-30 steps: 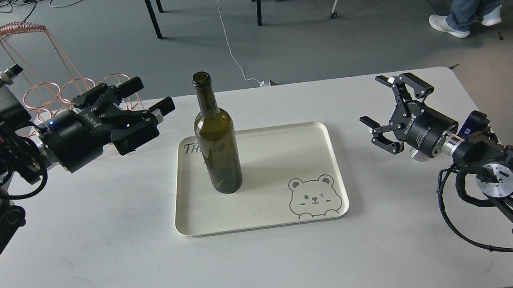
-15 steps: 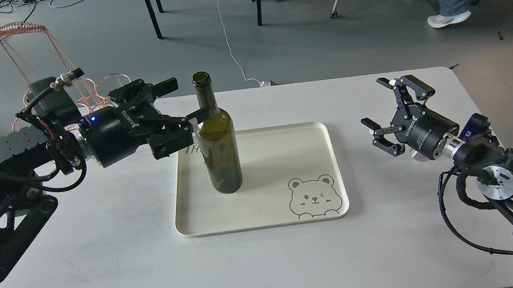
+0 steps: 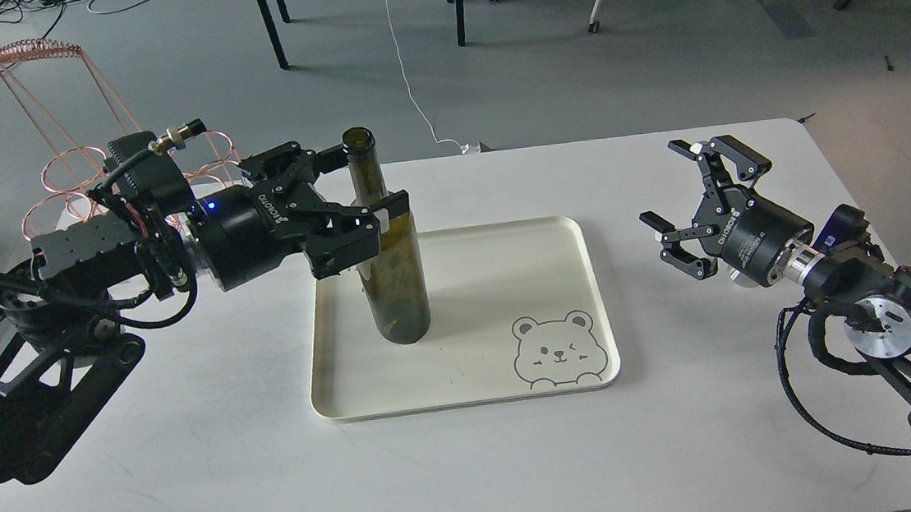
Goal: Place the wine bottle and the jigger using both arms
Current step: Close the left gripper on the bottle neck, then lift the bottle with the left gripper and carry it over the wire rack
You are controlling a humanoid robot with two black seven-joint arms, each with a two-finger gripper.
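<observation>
Left fingers [image 3: 392,205] spread around wine bottle [image 3: 385,246] on tray [image 3: 505,260]; right fingers [image 3: 743,155] spread, empty.

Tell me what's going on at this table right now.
The left gripper sits open around the shoulder and neck of the tall dark olive-green glass wine bottle, one finger on each side. The bottle stands upright on the cream tray with a bear drawing. The right gripper hovers open and empty over the white table. No jigger is visible.

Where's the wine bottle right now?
Head view: the wine bottle stands upright on the left part of the cream tray, with the left gripper open around its shoulder.
</observation>
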